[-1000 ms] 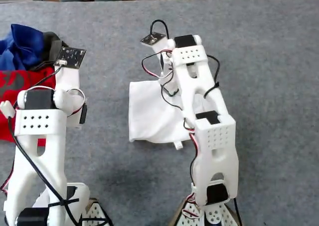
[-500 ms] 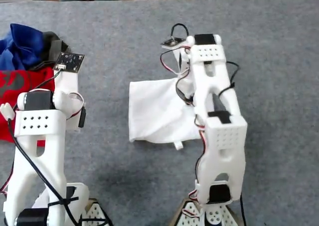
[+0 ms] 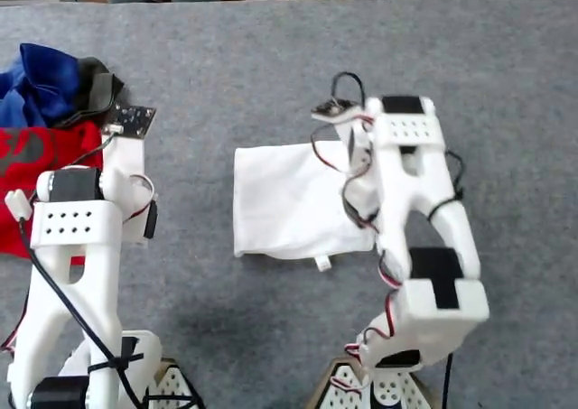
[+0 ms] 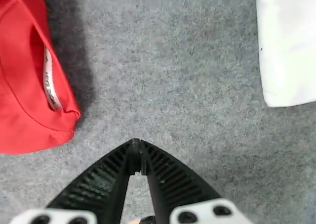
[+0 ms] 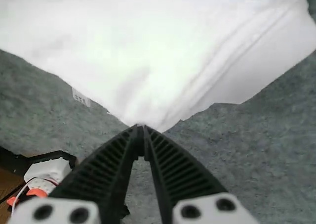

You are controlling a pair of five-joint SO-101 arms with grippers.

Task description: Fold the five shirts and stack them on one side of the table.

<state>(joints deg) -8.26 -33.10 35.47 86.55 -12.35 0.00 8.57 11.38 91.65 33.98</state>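
A white shirt (image 3: 289, 199) lies flat and partly folded in the middle of the grey table (image 3: 208, 57). My right arm (image 3: 411, 156) stands over its right edge. In the right wrist view my right gripper (image 5: 139, 130) is shut, with a corner of the white shirt (image 5: 148, 46) lying free under its tips and creases running toward them. My left gripper (image 4: 136, 145) is shut with nothing in it, low over bare table between the red shirt (image 4: 24, 80) and the white shirt (image 4: 291, 41). The left arm (image 3: 77, 219) stands at the left.
A red shirt (image 3: 41, 147), a blue shirt (image 3: 36, 84) and a dark shirt (image 3: 97, 84) lie heaped at the table's left edge. A small white tag (image 3: 322, 263) sticks out from the white shirt's near edge. Bare table stretches to the far side and right.
My right arm has swung to the right across the white shirt, baring more of the cloth. The left arm has hardly moved.
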